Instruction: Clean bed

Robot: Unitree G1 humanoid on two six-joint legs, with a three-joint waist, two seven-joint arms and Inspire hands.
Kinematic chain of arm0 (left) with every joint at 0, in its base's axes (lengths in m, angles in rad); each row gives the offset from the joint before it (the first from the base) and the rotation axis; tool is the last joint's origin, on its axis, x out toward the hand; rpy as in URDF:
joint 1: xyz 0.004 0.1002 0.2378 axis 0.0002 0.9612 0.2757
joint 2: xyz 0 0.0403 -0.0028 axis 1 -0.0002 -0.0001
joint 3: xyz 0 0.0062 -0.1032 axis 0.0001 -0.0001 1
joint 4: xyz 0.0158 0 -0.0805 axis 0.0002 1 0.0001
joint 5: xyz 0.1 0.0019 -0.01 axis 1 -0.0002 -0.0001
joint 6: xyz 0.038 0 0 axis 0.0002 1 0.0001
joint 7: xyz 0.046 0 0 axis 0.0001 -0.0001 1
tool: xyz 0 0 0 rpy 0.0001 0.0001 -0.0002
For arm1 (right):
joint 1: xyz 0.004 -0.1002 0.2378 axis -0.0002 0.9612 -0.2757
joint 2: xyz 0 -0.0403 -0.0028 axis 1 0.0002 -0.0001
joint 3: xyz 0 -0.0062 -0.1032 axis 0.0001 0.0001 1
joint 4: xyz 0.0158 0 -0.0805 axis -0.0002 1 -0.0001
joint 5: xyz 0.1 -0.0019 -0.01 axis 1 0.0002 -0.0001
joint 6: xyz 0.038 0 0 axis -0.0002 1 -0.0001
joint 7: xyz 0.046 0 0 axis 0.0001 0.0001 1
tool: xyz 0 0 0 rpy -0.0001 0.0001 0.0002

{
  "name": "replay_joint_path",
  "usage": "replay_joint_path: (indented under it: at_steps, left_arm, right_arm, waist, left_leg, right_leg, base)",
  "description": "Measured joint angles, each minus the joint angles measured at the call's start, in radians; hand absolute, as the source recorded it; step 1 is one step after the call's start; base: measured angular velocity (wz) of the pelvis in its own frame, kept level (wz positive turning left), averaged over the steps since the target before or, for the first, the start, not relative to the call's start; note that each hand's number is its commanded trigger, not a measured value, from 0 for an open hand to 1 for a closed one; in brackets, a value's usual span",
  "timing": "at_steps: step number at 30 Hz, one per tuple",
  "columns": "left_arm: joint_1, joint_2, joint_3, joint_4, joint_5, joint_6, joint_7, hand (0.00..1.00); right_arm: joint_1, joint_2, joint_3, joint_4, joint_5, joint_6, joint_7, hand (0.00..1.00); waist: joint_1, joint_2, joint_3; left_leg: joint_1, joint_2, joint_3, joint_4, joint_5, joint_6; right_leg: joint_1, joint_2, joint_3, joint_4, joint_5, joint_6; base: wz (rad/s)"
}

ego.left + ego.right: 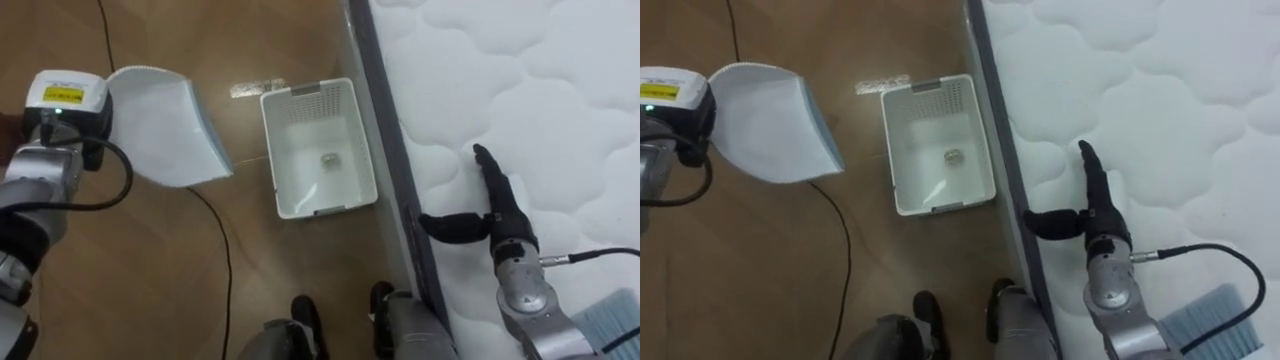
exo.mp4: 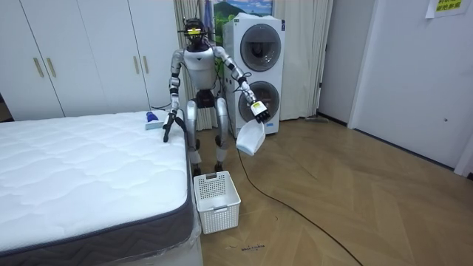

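now dustpan (image 1: 165, 125) hangs over floor (image 1: 150, 270), right hand (image 1: 505, 225) spread above mattress (image 1: 560, 100).

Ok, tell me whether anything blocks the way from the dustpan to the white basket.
Nothing visible does. The dustpan hangs beside the basket, with only floor between them, and the basket's top is open.

The speck (image 1: 327, 158) in the basket (image 1: 312, 100) was too small to identify, the handle of the dustpan (image 1: 165, 125) lay hidden behind the left forearm, and the blue item (image 1: 612, 318) on the bed (image 1: 520, 80) was cut off at the corner.
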Motion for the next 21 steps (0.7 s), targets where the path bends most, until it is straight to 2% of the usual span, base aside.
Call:
replay_joint_path:
  at_steps: [6,11,14,15,17,18,21]
  left_arm:
    - [-0.004,0.000,-0.010,0.001,-0.038,0.000,0.057,1.00]
    - [-0.003,-0.015,-0.009,0.005,-0.093,-0.018,0.116,1.00]
    - [-0.003,-0.025,-0.006,0.004,-0.159,-0.045,0.151,1.00]
    - [-0.001,-0.035,-0.006,0.004,-0.195,-0.060,0.160,1.00]
    - [0.025,-0.044,0.001,-0.015,-0.247,-0.091,0.171,1.00]
    - [0.057,-0.044,0.025,-0.048,-0.260,-0.112,0.174,1.00]
    - [0.127,-0.038,0.091,-0.118,-0.314,-0.159,0.192,1.00]
  right_arm:
    - [0.000,0.002,0.004,0.001,0.010,-0.011,0.009,0.00]
    - [0.001,0.002,0.003,0.004,0.015,-0.020,0.018,0.00]
    - [0.000,0.003,0.004,0.013,0.020,-0.035,0.021,0.00]
    - [0.002,0.003,0.004,0.030,0.022,-0.047,0.023,0.00]
    - [0.014,0.002,0.002,0.045,0.045,-0.061,0.028,0.00]
    - [0.028,0.001,-0.002,0.041,0.054,-0.068,0.028,0.00]
    - [0.037,0.001,-0.009,0.043,0.070,-0.075,0.030,0.00]
  waist:
    - [-0.022,0.006,0.0017]
    - [-0.024,-0.001,0.0051]
    - [-0.024,-0.010,0.0097]
    - [-0.025,-0.019,0.0119]
    - [-0.026,-0.030,0.0103]
    - [-0.026,-0.038,0.0084]
    - [-0.015,-0.048,0.0021]
  left_leg:
    - [0.034,0.000,0.012,-0.028,0.000,-0.001]
    - [0.060,-0.001,0.034,-0.049,0.000,-0.001]
    - [0.079,-0.001,0.048,-0.057,-0.001,0.000]
    - [0.098,-0.001,0.053,-0.063,-0.001,0.001]
    - [0.123,0.000,0.057,-0.065,-0.009,-0.001]
    - [0.136,0.003,0.062,-0.062,-0.017,-0.002]
    - [0.140,0.032,0.084,-0.021,-0.045,-0.006]
  right_leg:
    - [0.018,0.001,0.014,-0.010,0.000,0.000]
    - [0.027,-0.002,0.028,-0.012,-0.001,0.001]
    - [0.035,-0.003,0.040,-0.012,-0.001,0.002]
    - [0.048,-0.003,0.044,-0.012,-0.002,0.003]
    - [0.070,0.000,0.053,-0.012,-0.007,0.005]
    - [0.078,0.003,0.062,-0.009,-0.013,0.006]
    - [0.081,0.033,0.092,-0.011,-0.015,0.004]
  base:
    - [-0.03]
    - [-0.08]
    - [-0.12]
    - [-0.07]
    - [-0.10]
    - [-0.23]
    - [-0.36]
